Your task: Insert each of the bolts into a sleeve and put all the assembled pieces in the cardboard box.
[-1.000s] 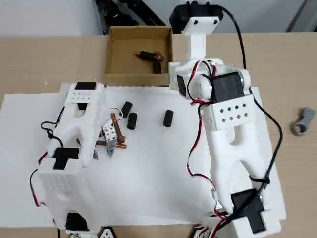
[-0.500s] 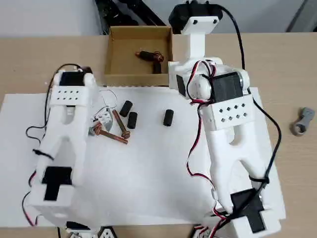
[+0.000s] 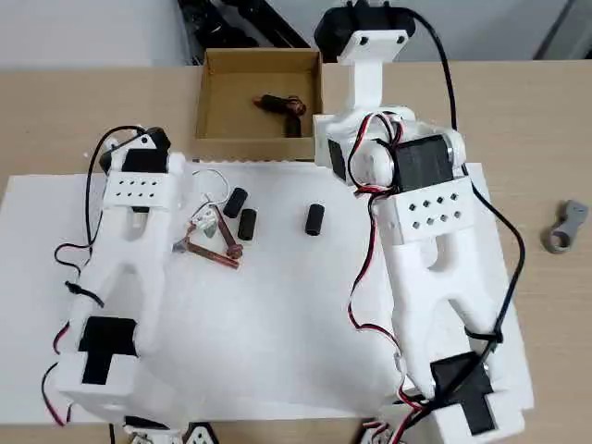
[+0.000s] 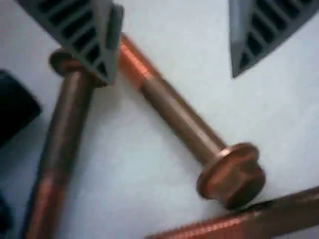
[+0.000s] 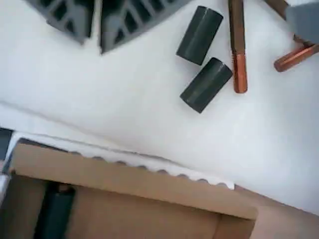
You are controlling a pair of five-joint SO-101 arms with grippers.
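White sheet [image 3: 296, 333] covered counter [image 3: 536, 120] | left jaws stood apart astride copper bolt [image 4: 184, 119] | right jaws sat together | bolt seemed rigid, slick; grip mid-shank.

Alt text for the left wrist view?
The left gripper, jaws open, hangs just over a copper bolt lying on the white sheet. Two other bolts and a black sleeve lie beside it.

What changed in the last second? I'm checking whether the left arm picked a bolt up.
The left arm stayed stretched out toward the cardboard box; its gripper shifted slightly and hangs open over the bolts, holding none. The loose sleeves and right arm stayed put.
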